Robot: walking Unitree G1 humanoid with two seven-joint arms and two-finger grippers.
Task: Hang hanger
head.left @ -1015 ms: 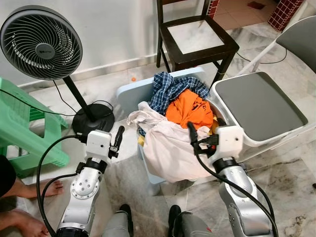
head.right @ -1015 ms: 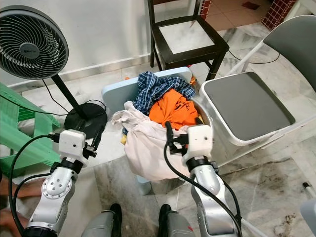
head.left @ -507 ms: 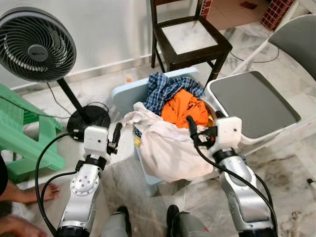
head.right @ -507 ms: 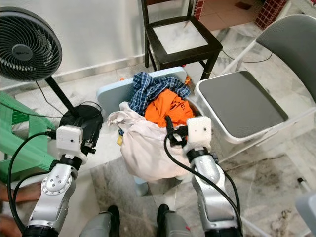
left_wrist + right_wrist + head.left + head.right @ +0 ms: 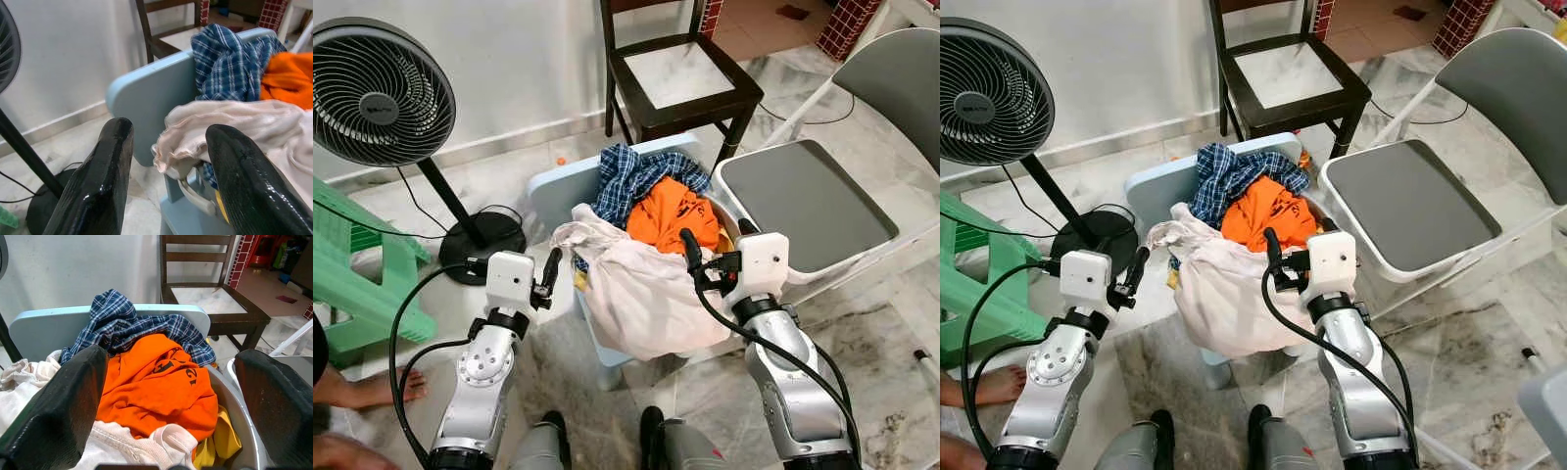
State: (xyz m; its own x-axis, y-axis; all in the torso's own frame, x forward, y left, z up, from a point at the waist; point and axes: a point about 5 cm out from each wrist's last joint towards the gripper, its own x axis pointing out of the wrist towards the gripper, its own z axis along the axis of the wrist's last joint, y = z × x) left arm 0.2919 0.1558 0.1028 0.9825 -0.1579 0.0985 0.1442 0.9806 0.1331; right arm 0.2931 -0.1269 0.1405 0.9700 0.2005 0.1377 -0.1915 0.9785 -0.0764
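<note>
Both grippers empty and spread at the laundry pile; no hanger made out.

Left gripper (image 5: 166,176) fingers (image 5: 100,181) stand parted just beside the cream cloth (image 5: 646,294) at the basket's left edge; right gripper (image 5: 171,396) fingers (image 5: 58,406) are parted over the orange shirt (image 5: 156,387), near the plaid shirt (image 5: 122,323). Risk: the hanger is likely buried under the clothes in the whitish-grey basket (image 5: 146,103), so a blind pinch would snag loose fabric and drag the pile over the rim onto the floor.
</note>
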